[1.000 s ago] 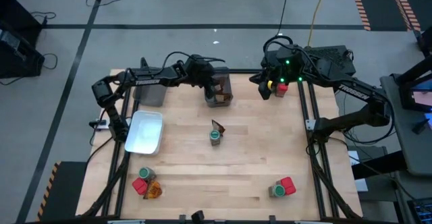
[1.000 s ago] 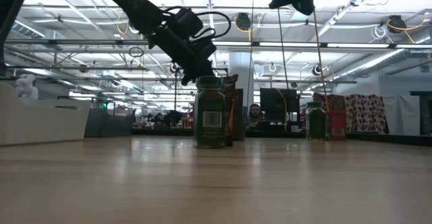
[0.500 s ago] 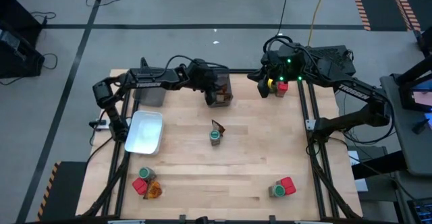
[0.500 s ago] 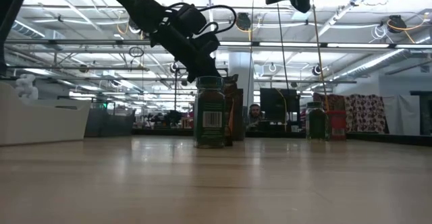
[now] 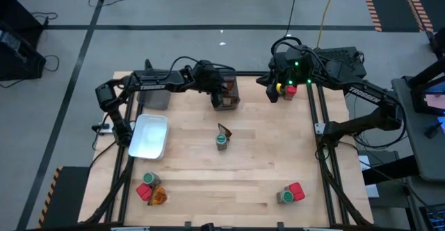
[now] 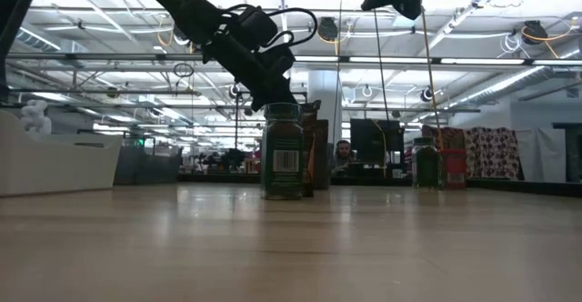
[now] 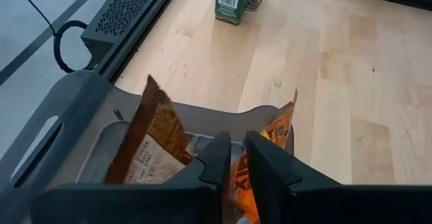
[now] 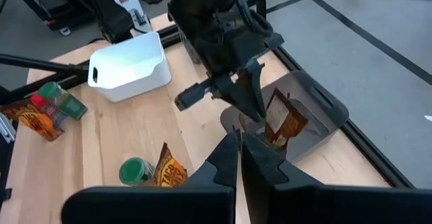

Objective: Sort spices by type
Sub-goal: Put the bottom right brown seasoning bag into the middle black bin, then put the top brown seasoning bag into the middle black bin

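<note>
Presently the left end effector (image 5: pixel 221 93) hangs over the dark grey bin (image 5: pixel 232 103) at the middle of the counter's far edge. Its fingers (image 7: pixel 216 158) stand only narrowly parted, tips down among the brown-orange packets (image 7: pixel 150 142) standing in that bin; whether they touch a packet cannot be told.

The right end effector (image 5: pixel 272 94) is at the far right corner of the counter (image 5: pixel 264 154), fingers pressed together and holding nothing, raised above a green-lidded jar (image 5: pixel 287 88) and a red container (image 5: pixel 291 89) standing there.

At the counter's centre one green-lidded jar (image 5: pixel 221 140) stands upright with a brown-orange packet (image 5: pixel 224 129) just beside it on the far side.

At the near left corner a red container (image 5: pixel 144 191), a green-lidded jar (image 5: pixel 149 181) and a brown-orange packet (image 5: pixel 158 196) lie clustered, touching or nearly so.

At the near right corner a red container (image 5: pixel 295 189) and a green-lidded jar (image 5: pixel 286 197) sit together.

A white tray (image 5: pixel 149 136) rests along the left edge, and a second dark grey bin (image 5: pixel 156 97) sits at the far left corner.
</note>
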